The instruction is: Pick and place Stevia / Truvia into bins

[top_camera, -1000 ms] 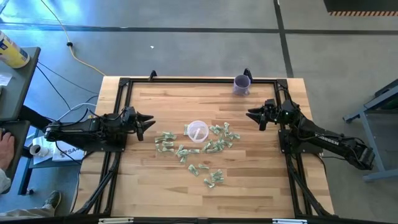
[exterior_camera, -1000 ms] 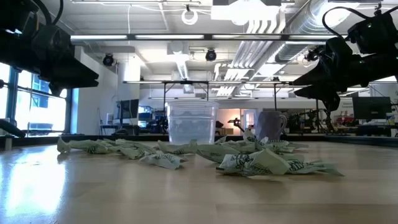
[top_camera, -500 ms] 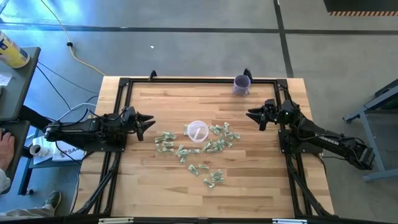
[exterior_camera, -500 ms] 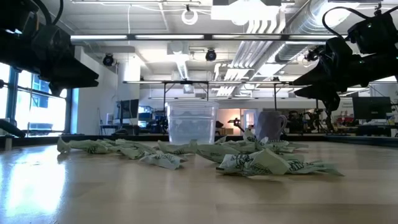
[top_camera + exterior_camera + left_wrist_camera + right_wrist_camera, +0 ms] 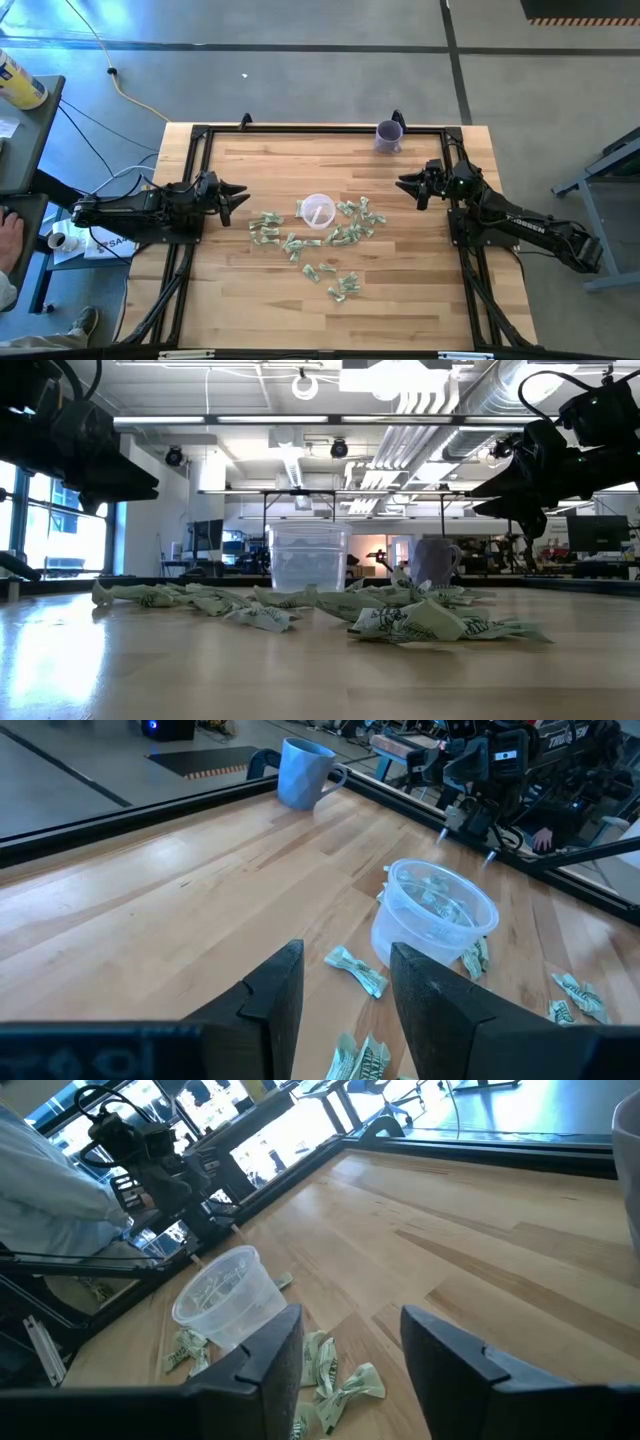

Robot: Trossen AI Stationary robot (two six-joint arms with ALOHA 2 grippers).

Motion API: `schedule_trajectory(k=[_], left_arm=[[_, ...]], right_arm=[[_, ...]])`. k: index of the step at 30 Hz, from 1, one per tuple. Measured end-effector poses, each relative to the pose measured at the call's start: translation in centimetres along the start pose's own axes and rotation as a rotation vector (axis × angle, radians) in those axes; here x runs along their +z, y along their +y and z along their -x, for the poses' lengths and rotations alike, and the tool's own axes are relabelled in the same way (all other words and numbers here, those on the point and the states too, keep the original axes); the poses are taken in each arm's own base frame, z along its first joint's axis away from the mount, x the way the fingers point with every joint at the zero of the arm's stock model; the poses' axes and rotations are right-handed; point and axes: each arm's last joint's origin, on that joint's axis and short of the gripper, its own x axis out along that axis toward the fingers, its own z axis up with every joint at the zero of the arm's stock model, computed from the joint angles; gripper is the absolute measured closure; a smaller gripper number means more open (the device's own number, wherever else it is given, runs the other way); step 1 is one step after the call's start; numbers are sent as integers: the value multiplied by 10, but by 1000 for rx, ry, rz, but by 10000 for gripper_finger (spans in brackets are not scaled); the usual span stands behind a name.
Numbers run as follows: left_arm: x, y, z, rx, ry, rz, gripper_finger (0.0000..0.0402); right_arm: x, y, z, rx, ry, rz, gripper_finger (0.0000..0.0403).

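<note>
Several green and white Stevia packets (image 5: 312,240) lie scattered flat on the wooden table around a small translucent round cup (image 5: 317,211), the bin, which stands upright mid-table with no packets inside. My left gripper (image 5: 240,192) hovers open above the table's left side, pointing toward the cup. My right gripper (image 5: 404,182) hovers open above the right side, pointing toward the cup. Nothing is between either pair of fingers (image 5: 345,982) (image 5: 350,1342).
A purple mug (image 5: 388,135) stands at the far edge, right of centre. A black frame (image 5: 320,128) runs along the table's edges. Bare wood lies near the front edge and at the far left. A person's hand (image 5: 8,238) shows beyond the table's left side.
</note>
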Motion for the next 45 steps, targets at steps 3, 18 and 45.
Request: schedule_trajectory(k=[3, 18, 45], left_arm=[[0, 0, 0, 0, -1, 0, 218], [0, 0, 0, 0, 0, 0, 218], [0, 0, 0, 0, 0, 0, 218]], right_arm=[[0, 0, 0, 0, 0, 0, 240], [0, 0, 0, 0, 0, 0, 240], [0, 0, 0, 0, 0, 0, 246]])
